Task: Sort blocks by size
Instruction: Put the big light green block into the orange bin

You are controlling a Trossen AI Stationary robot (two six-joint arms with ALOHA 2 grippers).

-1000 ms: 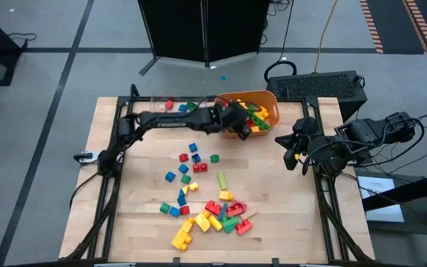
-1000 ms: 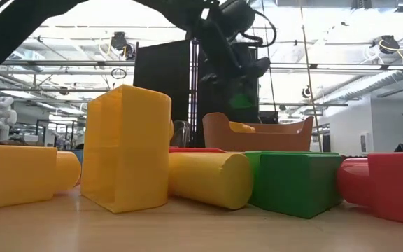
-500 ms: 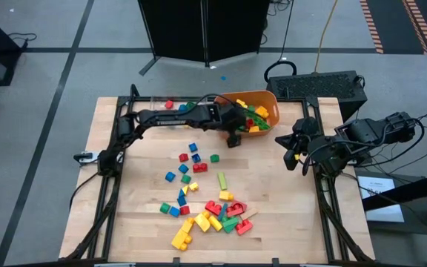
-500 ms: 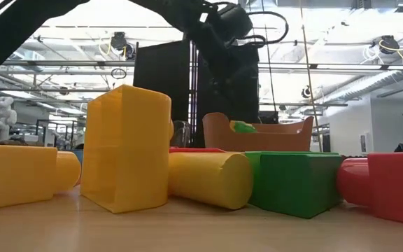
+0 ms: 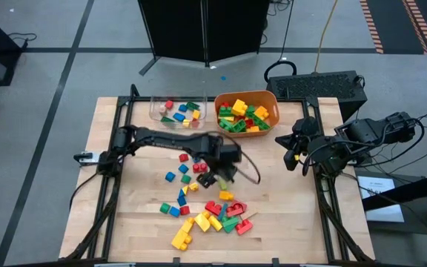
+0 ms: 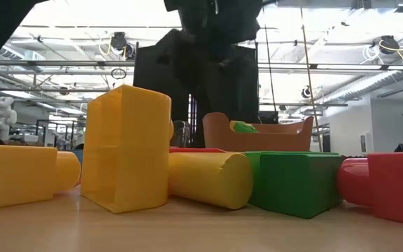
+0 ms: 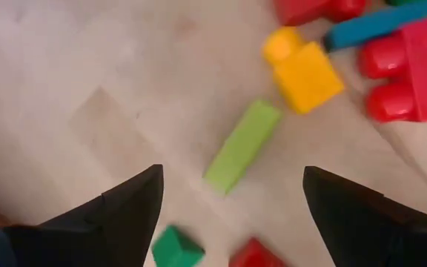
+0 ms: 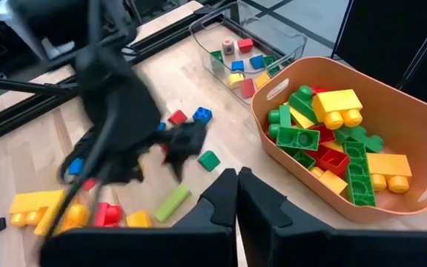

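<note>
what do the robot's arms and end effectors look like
Both arms are black, jointed and slim, with black cables looping along them. The left end effector has two dark, tapered wedge fingers. The right end effector has flat black fingers; yellow marks show near its wrist from above.

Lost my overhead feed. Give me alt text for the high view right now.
The left hand, open, hovers mid-table over a long green block among scattered blocks. An orange tub and clear tray at the far edge hold more blocks. The right hand waits shut at the right edge.
</note>
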